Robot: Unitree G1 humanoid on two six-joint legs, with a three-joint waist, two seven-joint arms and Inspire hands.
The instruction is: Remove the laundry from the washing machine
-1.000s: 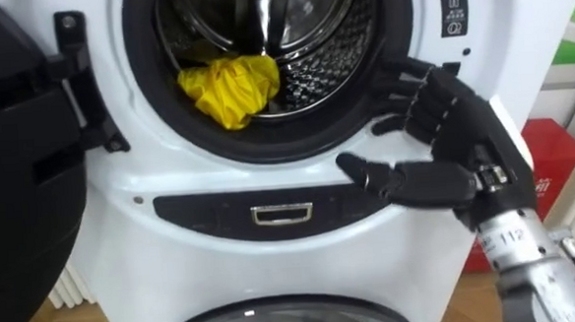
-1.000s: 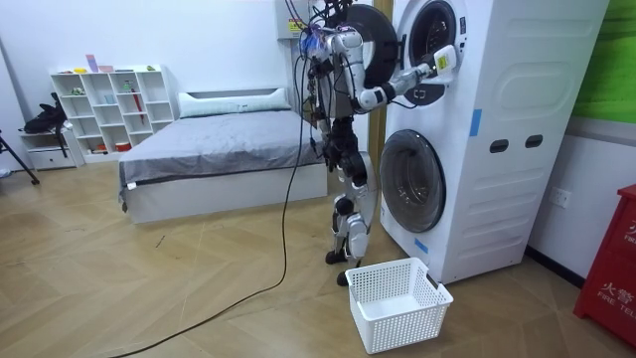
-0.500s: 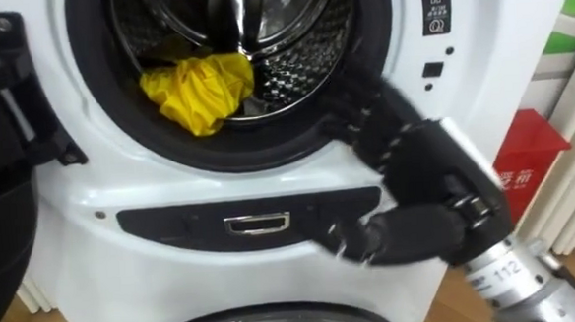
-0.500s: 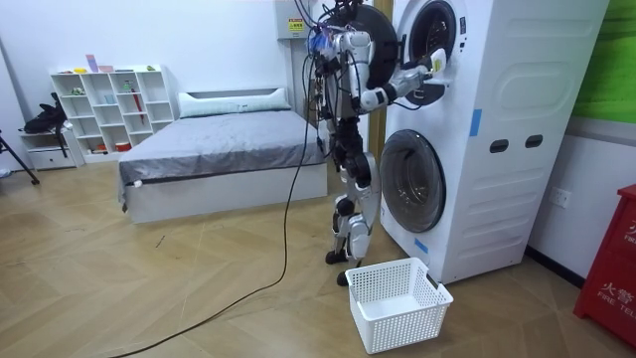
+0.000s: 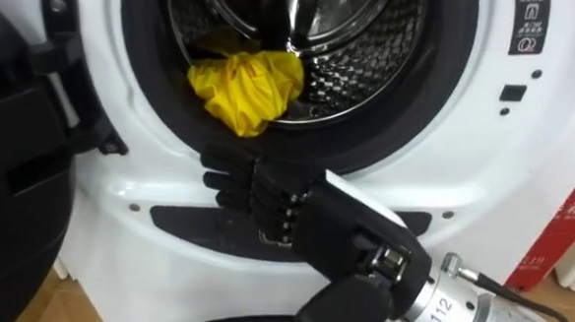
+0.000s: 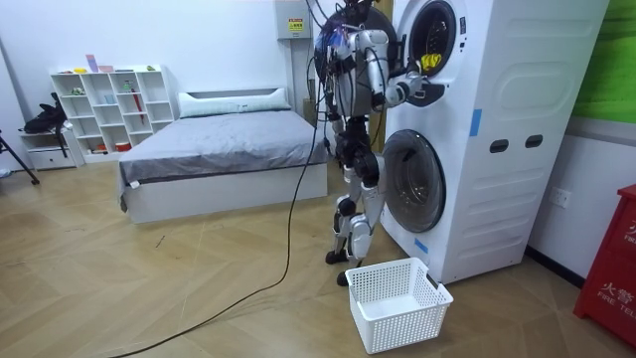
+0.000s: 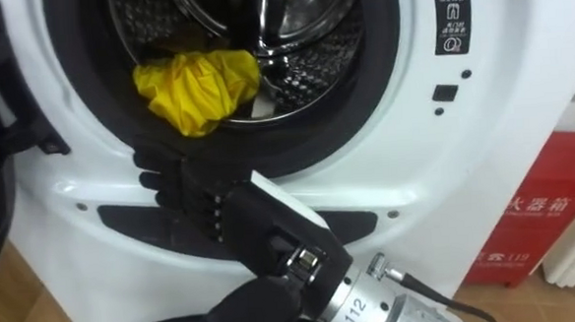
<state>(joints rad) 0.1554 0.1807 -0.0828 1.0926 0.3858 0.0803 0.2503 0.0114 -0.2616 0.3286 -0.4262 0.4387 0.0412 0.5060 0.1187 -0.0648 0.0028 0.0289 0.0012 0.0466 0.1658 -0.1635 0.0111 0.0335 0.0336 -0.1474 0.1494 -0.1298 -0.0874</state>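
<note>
Reach step, nothing grasped yet. Right hand (image 5: 305, 219) sits at the lower door seal (image 5: 157, 109) of the upper washing machine (image 6: 467, 60), fingers straight and slightly spread, empty. Yellow garment (image 5: 246, 84) lies bunched at the front lip of the drum (image 5: 371, 53), just above the fingertips. Next: lift the hand over the seal, into the drum, and close it on the cloth. Laundry basket (image 6: 397, 303) waits on the floor.

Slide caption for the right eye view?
Right robot hand, fingers straight, at the washing machine door rim below the yellow cloth in the drum.
</note>
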